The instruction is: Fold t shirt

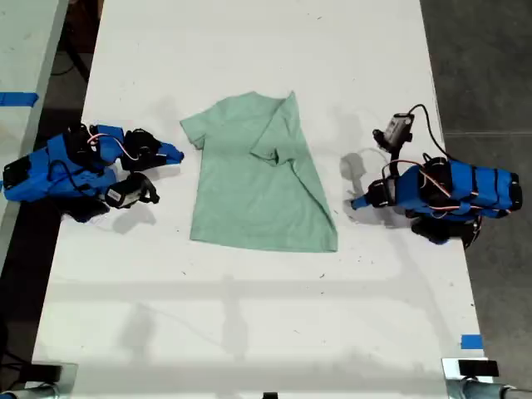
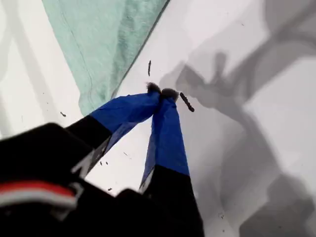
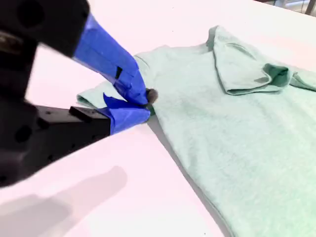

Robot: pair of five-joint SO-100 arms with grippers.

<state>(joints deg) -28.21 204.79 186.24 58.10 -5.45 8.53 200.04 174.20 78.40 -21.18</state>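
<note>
Sleeve fold on t shirt [image 3: 237, 123], exterior-hidden detail

1. The t shirt [image 1: 253, 187] is plain pale mint-green cloth with short sleeves and no print.
2. It lies flat near the middle of the white table [image 1: 249, 332], collar end toward the exterior view's top and straight hem toward its bottom.
3. The side on the exterior view's right is folded inward, leaving a slanting edge and a sleeve [image 1: 278, 141] lying over the chest.
4. The other sleeve [image 1: 193, 129] sticks out toward the exterior view's left, still unfolded.
5. The cloth looks mostly smooth, with light creases around the folded sleeve.
</note>
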